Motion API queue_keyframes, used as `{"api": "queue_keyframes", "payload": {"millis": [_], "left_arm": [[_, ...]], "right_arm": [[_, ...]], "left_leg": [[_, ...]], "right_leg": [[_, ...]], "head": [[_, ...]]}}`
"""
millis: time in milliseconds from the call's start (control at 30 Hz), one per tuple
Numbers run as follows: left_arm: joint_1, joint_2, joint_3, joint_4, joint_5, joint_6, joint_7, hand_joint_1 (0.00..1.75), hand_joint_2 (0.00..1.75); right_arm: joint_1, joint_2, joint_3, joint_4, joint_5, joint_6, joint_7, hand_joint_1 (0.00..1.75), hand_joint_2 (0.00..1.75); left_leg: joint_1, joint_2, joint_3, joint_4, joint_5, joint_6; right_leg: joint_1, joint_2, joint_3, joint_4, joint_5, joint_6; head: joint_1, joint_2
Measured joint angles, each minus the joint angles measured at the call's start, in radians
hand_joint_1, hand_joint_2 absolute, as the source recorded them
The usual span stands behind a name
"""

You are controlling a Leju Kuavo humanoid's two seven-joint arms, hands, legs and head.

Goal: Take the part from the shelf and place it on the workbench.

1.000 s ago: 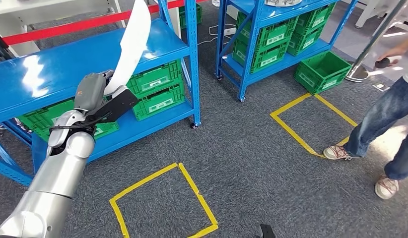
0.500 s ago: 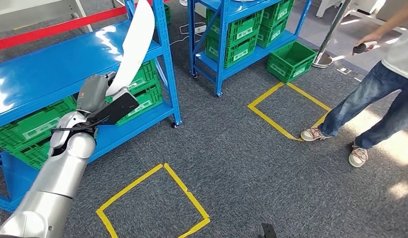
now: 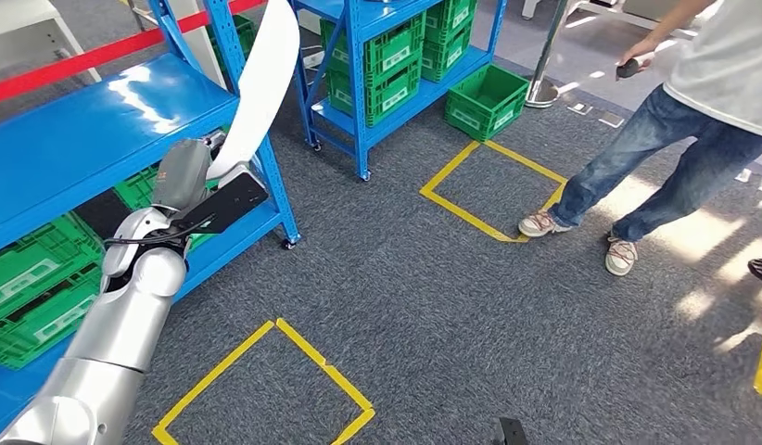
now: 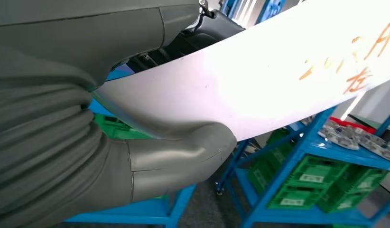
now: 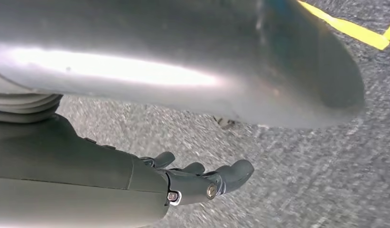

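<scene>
Head view: the left hand [image 3: 194,185] is raised in front of the near blue shelf [image 3: 81,139], gripping the lower end of a long, curved white part [image 3: 264,83]. The part stands nearly upright, leaning a little to the right, its upper end running out of the top of the frame. It is clear of the shelf surface, held in the air above the grey carpet [image 3: 433,306].

Left wrist view: the thick grey thumb [image 4: 183,154] presses against the underside of the part [image 4: 259,80], dark fingers behind it; orange writing on the white surface, not legible.

Right wrist view: the right hand [image 5: 198,183] hangs over the carpet, fingers lightly curled but spread apart, nothing in them.

Floor: a yellow tape square [image 3: 266,389] just ahead of the robot, a second yellow tape square [image 3: 488,190] farther off to the right. A second blue shelf [image 3: 377,56] behind holds green crates [image 3: 377,60]; another green crate [image 3: 484,100] sits on the floor beside it. Green bins [image 3: 34,287] also sit under the near shelf.

A person in jeans [image 3: 655,176] and a light shirt stands at right, feet by the far tape square, a small dark object [image 3: 628,68] in one hand.
</scene>
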Motion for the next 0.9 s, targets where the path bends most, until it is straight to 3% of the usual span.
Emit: {"api": "queue_keyframes", "payload": {"millis": [67, 100, 167, 233, 300, 333, 367, 433, 500, 600, 667, 733, 767, 800, 833, 900], "left_arm": [[0.001, -0.006, -0.001, -0.003, 0.000, -0.003, 0.002, 1.75, 1.75], [0.001, -0.012, -0.002, -0.006, 0.001, -0.007, 0.004, 1.75, 1.75], [-0.001, -0.032, -0.006, -0.014, 0.002, -0.019, 0.011, 1.75, 1.75], [-0.002, -0.053, -0.016, -0.019, 0.000, -0.033, 0.022, 1.75, 1.75], [-0.002, -0.071, -0.027, -0.020, -0.006, -0.041, 0.035, 1.75, 1.75], [-0.002, -0.079, -0.033, -0.020, -0.008, -0.043, 0.039, 1.75, 1.75], [-0.004, -0.090, -0.039, -0.019, -0.010, -0.044, 0.040, 1.75, 1.75], [-0.017, -0.116, -0.048, -0.016, -0.012, -0.044, 0.040, 1.75, 1.75], [-0.038, -0.144, -0.058, -0.009, -0.012, -0.047, 0.041, 1.75, 1.75], [-0.065, -0.181, -0.080, 0.001, -0.002, -0.055, 0.054, 1.75, 1.75], [-0.077, -0.190, -0.090, 0.007, 0.005, -0.056, 0.062, 1.75, 1.75], [-0.083, -0.177, -0.093, 0.020, 0.007, -0.048, 0.060, 1.75, 1.75], [-0.084, -0.167, -0.093, 0.029, 0.008, -0.042, 0.056, 1.75, 1.75], [-0.083, -0.155, -0.093, 0.037, 0.009, -0.036, 0.051, 1.75, 1.75], [-0.081, -0.145, -0.094, 0.044, 0.009, -0.031, 0.045, 1.75, 1.75], [-0.081, -0.127, -0.094, 0.053, 0.008, -0.017, 0.037, 1.75, 1.75]], "right_arm": [[0.003, -0.001, -0.001, 0.000, -0.004, -0.003, 0.003, 0.00, 0.00], [0.006, -0.002, -0.002, 0.000, -0.006, -0.007, 0.008, 0.00, 0.00], [0.007, -0.004, -0.004, 0.000, -0.012, -0.021, 0.026, 0.00, 0.00], [0.004, -0.004, -0.007, 0.000, -0.015, -0.037, 0.045, 0.00, 0.00], [0.004, -0.004, -0.010, 0.000, -0.016, -0.049, 0.055, 0.00, 0.00], [0.006, -0.005, -0.011, 0.000, -0.016, -0.053, 0.058, 0.00, 0.00], [0.008, -0.006, -0.013, 0.000, -0.017, -0.060, 0.062, 0.00, 0.00], [0.008, -0.008, -0.019, -0.001, -0.026, -0.074, 0.069, 0.00, 0.00], [0.006, -0.008, -0.026, -0.002, -0.039, -0.089, 0.072, 0.00, 0.00], [0.006, -0.008, -0.039, -0.002, -0.055, -0.101, 0.065, 0.00, 0.00], [0.005, -0.008, -0.046, -0.002, -0.055, -0.096, 0.054, 0.00, 0.00], [0.003, -0.008, -0.047, -0.002, -0.045, -0.077, 0.035, 0.00, 0.00], [0.002, -0.008, -0.047, -0.002, -0.039, -0.068, 0.027, 0.00, 0.00], [0.002, -0.009, -0.047, -0.002, -0.036, -0.061, 0.021, 0.00, 0.00], [0.003, -0.009, -0.047, -0.002, -0.034, -0.056, 0.017, 0.00, 0.00], [0.006, -0.011, -0.047, -0.002, -0.027, -0.047, 0.006, 0.00, 0.00]], "left_leg": [[-0.002, 0.015, -0.001, -0.005, 0.004, 0.011], [-0.002, 0.025, -0.001, -0.008, 0.007, 0.018], [0.002, 0.048, 0.000, -0.015, 0.014, 0.031], [-0.001, 0.071, 0.000, -0.015, 0.014, 0.038], [-0.004, 0.098, -0.001, -0.012, 0.012, 0.041], [-0.004, 0.110, -0.002, -0.011, 0.010, 0.041], [-0.004, 0.122, -0.002, -0.010, 0.008, 0.040], [-0.007, 0.142, -0.002, -0.006, 0.003, 0.035], [-0.012, 0.155, -0.002, -0.003, -0.002, 0.026], [-0.014, 0.168, 0.006, -0.007, -0.008, 0.009], [-0.012, 0.138, -0.006, 0.027, -0.035, -0.001], [-0.010, 0.098, -0.056, 0.139, -0.094, -0.006], [-0.010, 0.089, -0.089, 0.206, -0.122, -0.007], [-0.010, 0.087, -0.112, 0.250, -0.132, -0.006], [-0.010, 0.085, -0.123, 0.263, -0.123, -0.004], [-0.011, 0.072, -0.088, 0.170, -0.054, 0.005]], "right_leg": [[-0.004, 0.020, -0.009, -0.005, 0.009, 0.015], [-0.004, 0.015, -0.012, -0.003, 0.008, 0.021], [0.000, -0.030, -0.039, 0.050, -0.024, 0.030], [0.001, -0.080, -0.096, 0.172, -0.084, 0.037], [0.001, -0.093, -0.138, 0.263, -0.113, 0.039], [0.001, -0.095, -0.135, 0.261, -0.104, 0.039], [0.001, -0.100, -0.111, 0.219, -0.079, 0.038], [0.005, -0.129, -0.035, 0.083, -0.028, 0.032], [0.010, -0.150, 0.004, 0.006, -0.010, 0.021], [0.009, -0.129, 0.004, -0.003, -0.010, 0.004], [0.002, -0.113, 0.006, -0.009, -0.005, -0.008], [0.001, -0.091, 0.007, -0.010, -0.003, -0.015], [0.001, -0.078, 0.007, -0.010, -0.003, -0.017], [0.002, -0.064, 0.007, -0.010, -0.003, -0.018], [0.002, -0.051, 0.007, -0.009, -0.003, -0.018], [0.004, -0.028, 0.007, -0.007, -0.003, -0.018]], "head": [[0.000, 0.000], [0.000, 0.000], [0.007, 0.000], [0.013, 0.000], [0.013, 0.000], [0.013, 0.000], [0.013, 0.000], [0.013, 0.000], [0.013, 0.000], [0.013, 0.000], [0.013, 0.000], [0.012, 0.000], [0.012, 0.000], [0.012, 0.000], [0.012, 0.000], [0.012, 0.000]]}}
